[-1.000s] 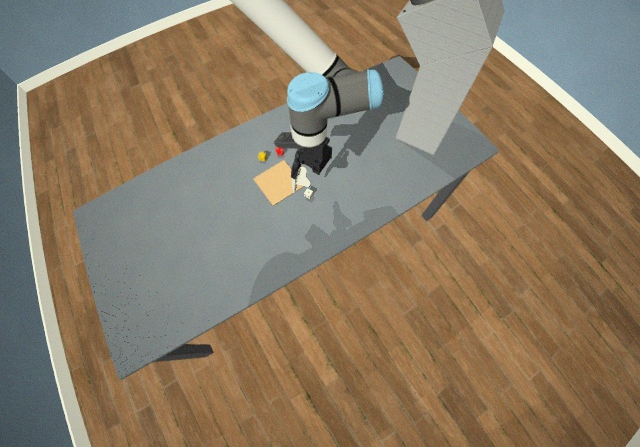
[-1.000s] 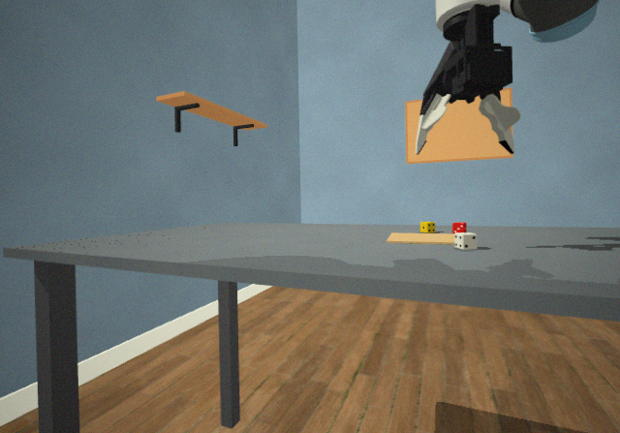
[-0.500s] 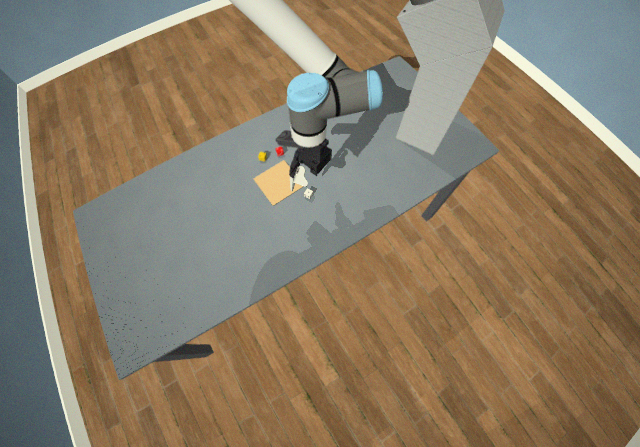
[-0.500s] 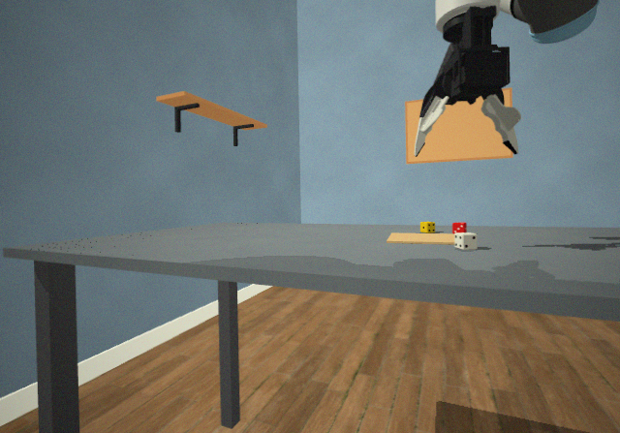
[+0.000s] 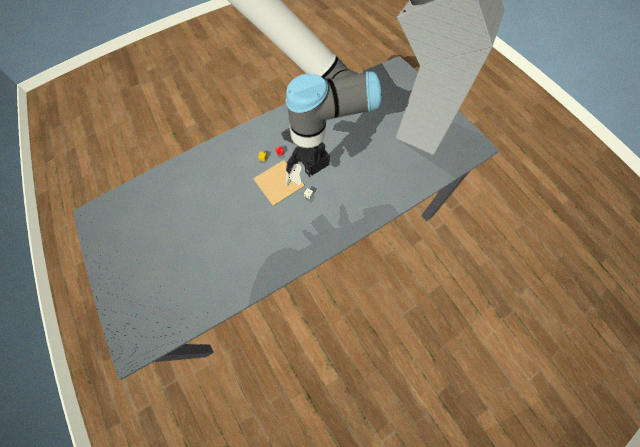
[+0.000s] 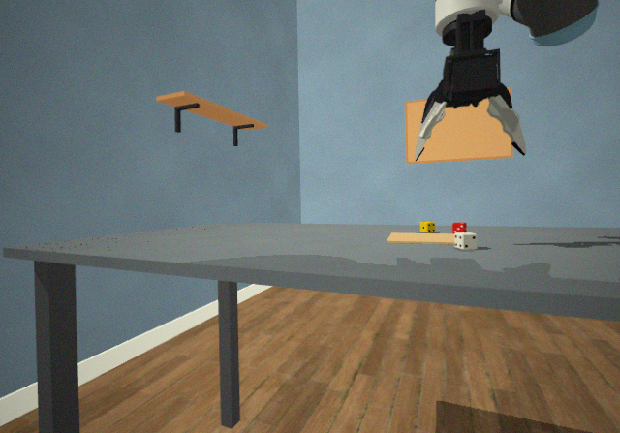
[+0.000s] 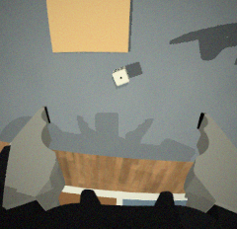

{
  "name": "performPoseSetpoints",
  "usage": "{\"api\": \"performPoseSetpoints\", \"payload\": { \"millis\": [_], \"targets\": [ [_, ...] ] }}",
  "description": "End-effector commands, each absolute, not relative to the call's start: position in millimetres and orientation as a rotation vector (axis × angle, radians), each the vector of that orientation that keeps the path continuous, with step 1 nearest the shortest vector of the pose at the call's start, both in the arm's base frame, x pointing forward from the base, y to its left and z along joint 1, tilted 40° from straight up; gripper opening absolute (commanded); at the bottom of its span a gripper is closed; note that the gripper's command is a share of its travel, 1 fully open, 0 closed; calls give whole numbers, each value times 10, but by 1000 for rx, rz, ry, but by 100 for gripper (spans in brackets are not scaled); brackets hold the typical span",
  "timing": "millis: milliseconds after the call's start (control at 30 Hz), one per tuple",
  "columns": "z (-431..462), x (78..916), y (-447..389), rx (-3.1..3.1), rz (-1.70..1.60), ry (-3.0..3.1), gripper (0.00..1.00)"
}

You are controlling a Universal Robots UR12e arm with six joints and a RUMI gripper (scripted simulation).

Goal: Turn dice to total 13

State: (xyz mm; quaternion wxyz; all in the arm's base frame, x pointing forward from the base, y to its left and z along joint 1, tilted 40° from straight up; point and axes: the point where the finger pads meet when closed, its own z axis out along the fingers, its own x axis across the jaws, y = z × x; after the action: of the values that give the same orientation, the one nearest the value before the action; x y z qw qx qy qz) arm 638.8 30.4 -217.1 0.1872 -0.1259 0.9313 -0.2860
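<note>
With its two fingers spread wide and nothing between them, the gripper (image 5: 290,182) (image 6: 470,157) (image 7: 123,111) hangs above the table (image 5: 170,235) (image 6: 200,248) (image 7: 89,86), pointing down. Nearest in the wrist view: white die (image 5: 308,193) (image 6: 465,241) (image 7: 120,77), on the table just beside the mat (image 5: 273,186) (image 6: 418,238) (image 7: 91,22), one pip on top. Beyond the mat's opposite side, red die (image 5: 279,150) (image 6: 459,228) and yellow die (image 5: 262,156) (image 6: 427,227) sit near each other, apart, both off the mat; their top numbers cannot be read. Farther out, a board (image 6: 460,136) and a shelf (image 6: 215,110) are mounted on the walls.
</note>
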Motion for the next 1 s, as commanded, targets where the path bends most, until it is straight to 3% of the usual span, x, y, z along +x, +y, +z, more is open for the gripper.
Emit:
{"api": "performPoseSetpoints", "payload": {
  "millis": [0, 967],
  "targets": [
    [-2183, 6384, 281, -153, -757, 2613, 100],
    [-2294, 6374, 192, 803, -464, 2370, 100]
  ]
}}
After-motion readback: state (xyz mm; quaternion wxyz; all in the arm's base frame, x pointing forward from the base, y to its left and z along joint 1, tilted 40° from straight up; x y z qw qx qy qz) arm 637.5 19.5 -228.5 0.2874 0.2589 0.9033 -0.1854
